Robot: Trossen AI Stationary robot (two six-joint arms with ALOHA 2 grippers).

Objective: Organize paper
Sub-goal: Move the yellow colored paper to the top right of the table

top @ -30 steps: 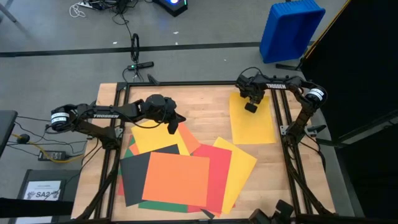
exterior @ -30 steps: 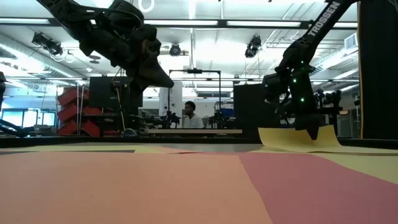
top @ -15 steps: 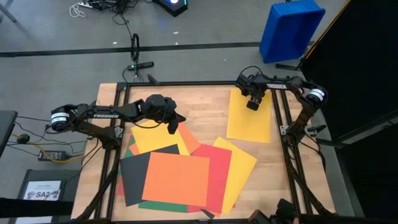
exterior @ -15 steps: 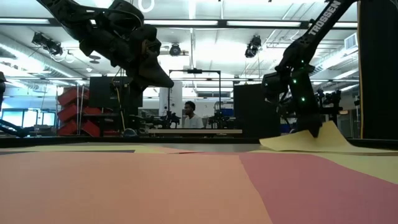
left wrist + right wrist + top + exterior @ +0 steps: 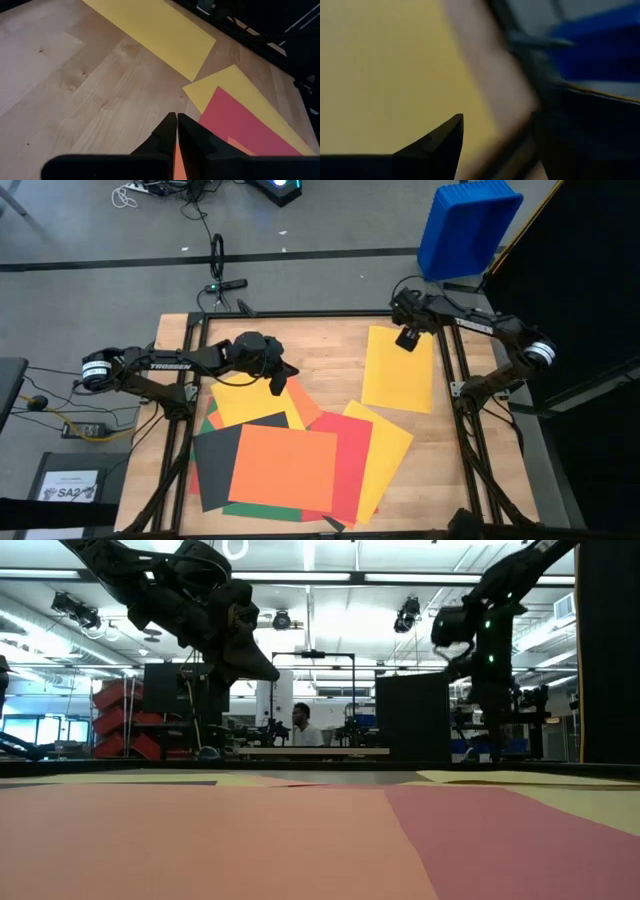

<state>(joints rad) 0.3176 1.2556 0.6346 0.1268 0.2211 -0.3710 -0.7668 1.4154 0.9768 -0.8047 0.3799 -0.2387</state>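
The wooden bench (image 5: 320, 350) is carrying all the coloured paper inside its dark frame. The biggest group is the overlapping pile (image 5: 290, 455) lying across the bench's near half: an orange sheet (image 5: 283, 468) is sitting on top, partly covering a dark grey sheet (image 5: 222, 460) on its left and a red sheet (image 5: 352, 465) on its right, with a green edge (image 5: 255, 511) peeking out beneath along the near side. A yellow sheet (image 5: 385, 455) is spreading out from under the red one toward the right, and another yellow sheet (image 5: 250, 402) is lying at the pile's far side, under the left arm.

Well apart from the pile, a single yellow-orange sheet (image 5: 398, 370) is lying flat by the bench's far right corner, alongside the right frame rail.

The right gripper (image 5: 406, 340) is hanging above that sheet's far edge, clear of the paper, with its fingers (image 5: 437, 145) spread apart and nothing between them. In the low view it is standing raised above the flat sheet (image 5: 500, 778).

The left gripper (image 5: 277, 383) is hovering over the far edge of the pile, near the bench's middle, its fingers (image 5: 172, 137) pressed together and holding nothing.

Beyond the bench, a blue bin (image 5: 468, 225) is standing on the floor, and a person (image 5: 300, 725) is sitting far back in the room.
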